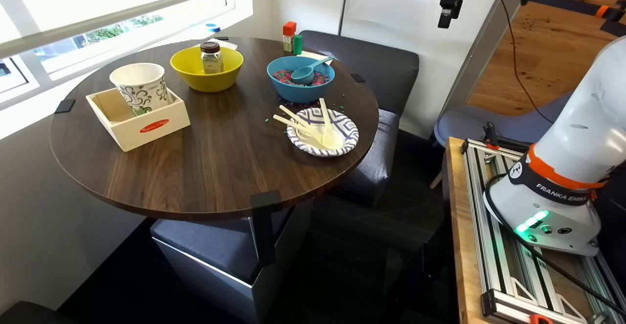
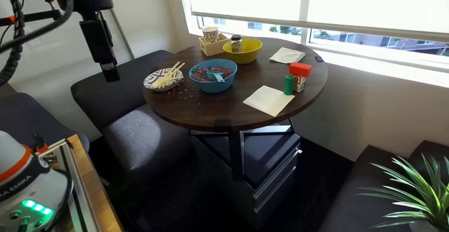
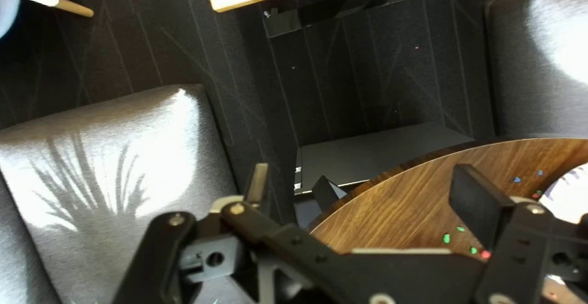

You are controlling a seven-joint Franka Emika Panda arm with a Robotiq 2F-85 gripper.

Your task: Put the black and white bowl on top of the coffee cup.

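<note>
In an exterior view the black and white bowl (image 1: 346, 130) sits near the right edge of the surface (image 1: 220, 143), probably serving as a rest for the pale utensils (image 1: 333, 139) in it, which may slide if it tilts. On the left, well apart from the bowl, the coffee cup (image 1: 144, 91) leans inside a wooden box (image 1: 173, 121) whose walls likely keep it from tipping over; in the wrist view the pincer (image 3: 360, 175) hangs empty, its 2 jaws spread wide, presumably ready to straddle the bowl's rim
</note>
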